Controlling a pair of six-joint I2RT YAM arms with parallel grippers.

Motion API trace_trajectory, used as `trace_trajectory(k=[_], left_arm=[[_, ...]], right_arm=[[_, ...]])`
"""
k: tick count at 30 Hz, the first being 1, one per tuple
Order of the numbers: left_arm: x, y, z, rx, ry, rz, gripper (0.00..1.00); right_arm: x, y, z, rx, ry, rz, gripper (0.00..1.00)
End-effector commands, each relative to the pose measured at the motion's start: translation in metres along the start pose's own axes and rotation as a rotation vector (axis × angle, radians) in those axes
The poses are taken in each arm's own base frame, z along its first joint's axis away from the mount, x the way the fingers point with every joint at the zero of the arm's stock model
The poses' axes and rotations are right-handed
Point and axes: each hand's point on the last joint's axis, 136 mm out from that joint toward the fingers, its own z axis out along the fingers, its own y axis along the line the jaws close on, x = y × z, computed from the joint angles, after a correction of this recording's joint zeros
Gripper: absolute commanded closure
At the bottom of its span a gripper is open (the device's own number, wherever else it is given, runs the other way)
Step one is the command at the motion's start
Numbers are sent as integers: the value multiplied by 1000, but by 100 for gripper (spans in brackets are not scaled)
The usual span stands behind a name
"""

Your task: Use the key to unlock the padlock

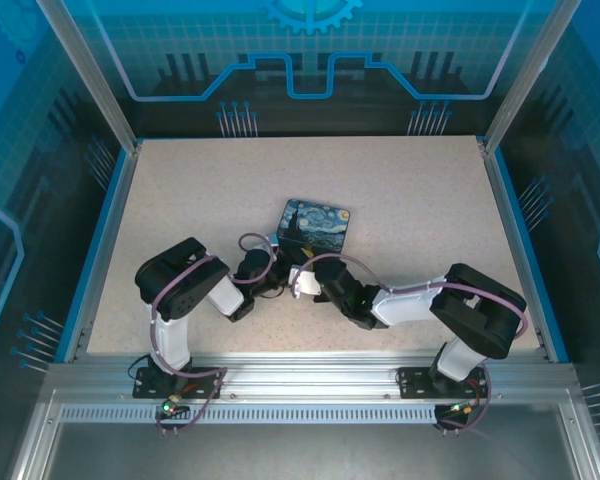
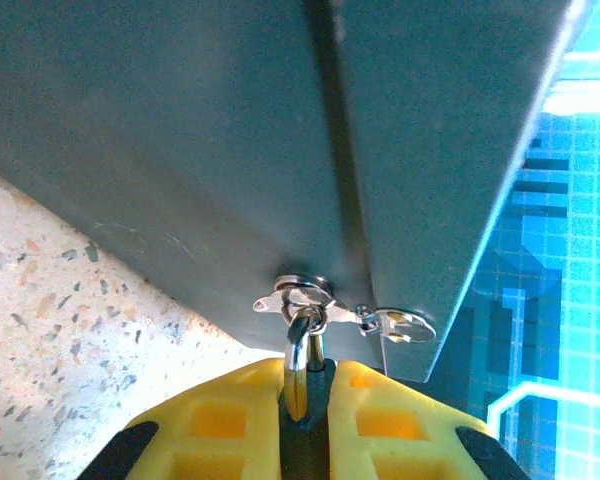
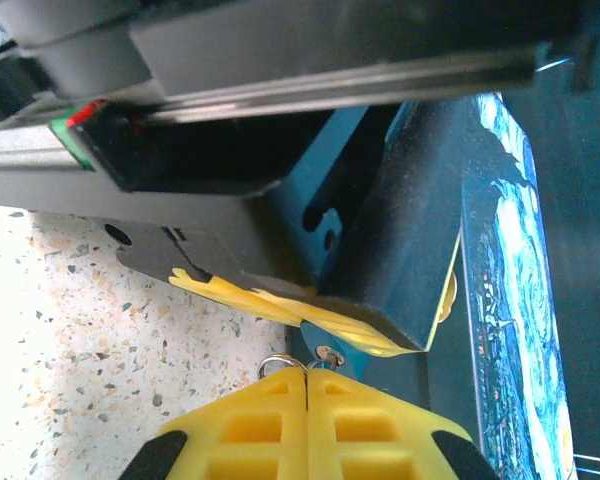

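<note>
Left gripper (image 2: 305, 388) clamped narrow on the padlock (image 2: 298, 352) body, at the near edge of the tin (image 1: 315, 225); key (image 2: 408, 326) just beside the shackle. Right gripper (image 3: 308, 388) pads pressed together

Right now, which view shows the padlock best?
Left wrist: the padlock is close up, shackle through the tin's latch, pinched in the left jaws. From above it is too small to tell; the right wrist leaves it unclear.
</note>
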Motion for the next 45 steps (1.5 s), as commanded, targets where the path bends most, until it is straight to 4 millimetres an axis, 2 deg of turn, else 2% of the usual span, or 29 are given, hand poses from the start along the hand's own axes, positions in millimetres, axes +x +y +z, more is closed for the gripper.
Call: trace_trajectory(k=[1, 8, 16, 20, 35, 45], left_arm=[[-1, -29, -1, 85, 1, -5, 100], [-1, -31, -1, 91, 1, -5, 100], [-1, -35, -3, 98, 0, 0, 100], [-1, -36, -4, 97, 0, 3, 100], [0, -35, -4, 93, -1, 6, 100], [2, -31, -2, 82, 3, 6, 100]], right_arm=[[-2, -20, 4, 77, 11, 43, 99], [-1, -36, -1, 124, 0, 130, 100], [-17, -52, -11, 92, -89, 313, 100], [-17, -57, -11, 82, -127, 420, 100], [1, -53, -3, 4, -217, 763, 100], [4, -49, -4, -14, -191, 752, 100]])
